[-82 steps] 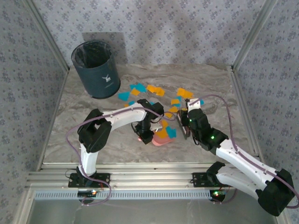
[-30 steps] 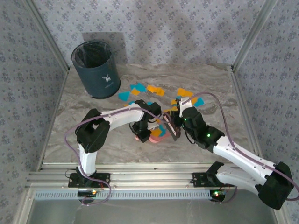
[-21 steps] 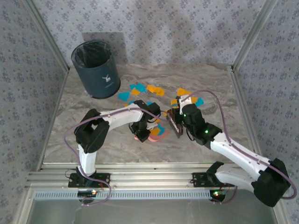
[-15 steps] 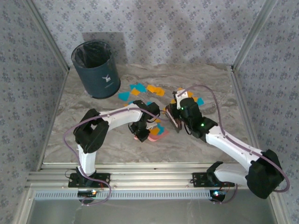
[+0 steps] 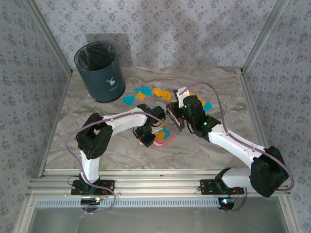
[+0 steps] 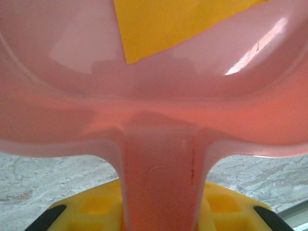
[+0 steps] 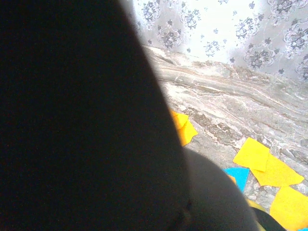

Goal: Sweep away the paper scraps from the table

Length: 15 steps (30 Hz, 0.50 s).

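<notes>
The paper scraps lie flat on the marble surface in a loose band across its middle, right of the dark bin. Over the last few seconds the right arm has swung left, dragging what looks like a dark brush through the right-hand pieces. That patch has thinned, with orange and teal pieces bunched at the pink dustpan; one orange scrap sits inside. The sweep seems to be working, though the far cluster is untouched. The band's long axis runs left to right; single scraps point every way. The left fingers are clamped on the dustpan's handle, and the right fingers are closed on the brush.
</notes>
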Tool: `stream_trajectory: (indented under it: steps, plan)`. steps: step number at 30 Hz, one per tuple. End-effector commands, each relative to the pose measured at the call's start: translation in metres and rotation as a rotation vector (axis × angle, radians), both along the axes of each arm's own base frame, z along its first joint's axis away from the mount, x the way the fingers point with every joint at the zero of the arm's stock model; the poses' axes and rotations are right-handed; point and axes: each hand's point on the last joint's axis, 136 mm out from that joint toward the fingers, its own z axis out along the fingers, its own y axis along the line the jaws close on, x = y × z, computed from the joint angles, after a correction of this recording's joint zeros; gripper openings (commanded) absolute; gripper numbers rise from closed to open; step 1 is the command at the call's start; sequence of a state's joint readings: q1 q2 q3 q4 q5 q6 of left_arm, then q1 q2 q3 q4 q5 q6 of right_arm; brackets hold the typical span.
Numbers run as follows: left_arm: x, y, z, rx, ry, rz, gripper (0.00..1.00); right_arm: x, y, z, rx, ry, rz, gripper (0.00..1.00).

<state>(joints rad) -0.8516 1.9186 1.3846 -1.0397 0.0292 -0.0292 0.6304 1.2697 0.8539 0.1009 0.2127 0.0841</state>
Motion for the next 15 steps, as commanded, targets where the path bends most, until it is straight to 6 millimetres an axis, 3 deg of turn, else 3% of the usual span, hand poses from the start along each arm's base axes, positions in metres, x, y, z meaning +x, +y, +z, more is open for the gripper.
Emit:
stream_trajectory:
  steps: [1, 8, 15]
  plan:
    - [0.002, 0.005, 0.005, 0.006, -0.006, 0.038, 0.00, 0.011, -0.012, 0.041, 0.031, -0.113, -0.050, 0.00]
    - [0.001, 0.002, 0.004, -0.003, 0.003, 0.025, 0.00, 0.031, -0.039, 0.041, -0.014, -0.146, -0.135, 0.00]
    - [0.001, -0.001, 0.005, -0.018, 0.009, 0.022, 0.00, 0.051, -0.035, 0.024, -0.086, -0.110, -0.100, 0.00]
